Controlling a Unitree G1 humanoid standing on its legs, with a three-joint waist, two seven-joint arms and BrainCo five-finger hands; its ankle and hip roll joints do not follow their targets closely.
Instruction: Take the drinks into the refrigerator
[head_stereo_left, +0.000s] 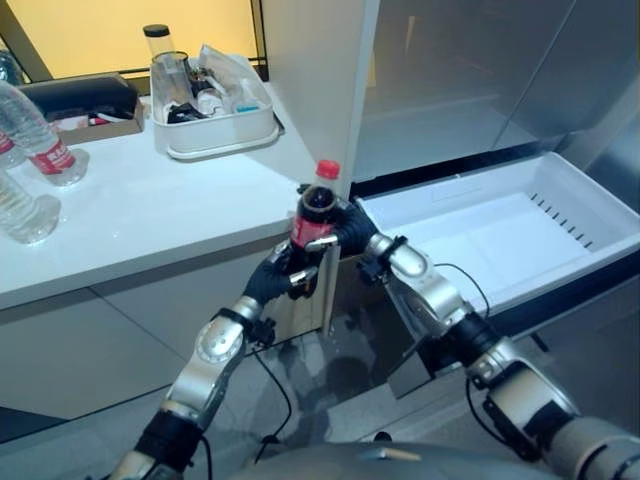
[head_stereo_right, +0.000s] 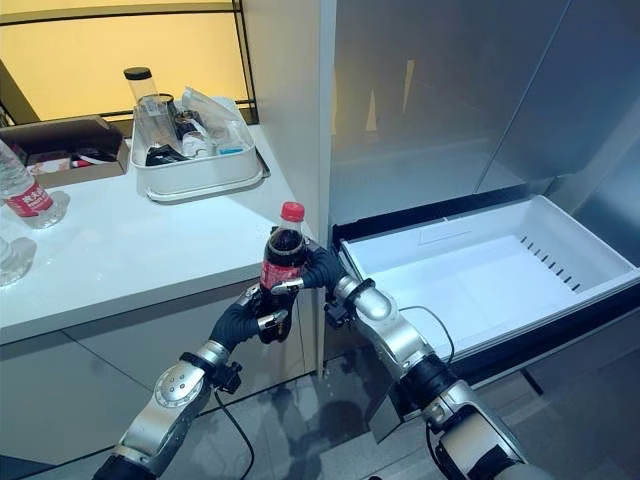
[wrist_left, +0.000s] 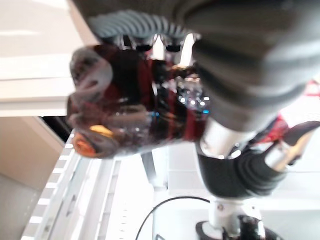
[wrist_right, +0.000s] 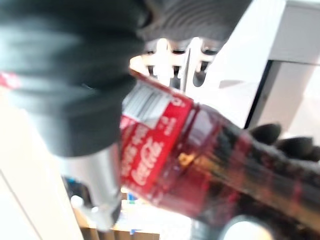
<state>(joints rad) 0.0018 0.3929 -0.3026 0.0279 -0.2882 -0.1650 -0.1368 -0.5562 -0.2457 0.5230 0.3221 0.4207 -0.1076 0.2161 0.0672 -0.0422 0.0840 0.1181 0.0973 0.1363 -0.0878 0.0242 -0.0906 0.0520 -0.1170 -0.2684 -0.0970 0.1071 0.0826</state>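
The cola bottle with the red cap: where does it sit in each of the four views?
Left eye: cola bottle centre, held by the left hand.
Right eye: centre-left.
Left wrist: its base fills upper left.
Right wrist: label across the centre.
Shared landmark: open white drawer, right of it.

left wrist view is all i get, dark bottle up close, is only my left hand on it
Observer: Yes, only the left holds the cola bottle: left hand low, right hand still open at the label.
Operator: is it upright
Observer: Yes, red cap on top.
Operator: fridge drawer open yet
Observer: The white drawer is pulled out to the robot's right of the bottle.
Operator: any drinks left
Observer: Clear water bottles stand on the counter.
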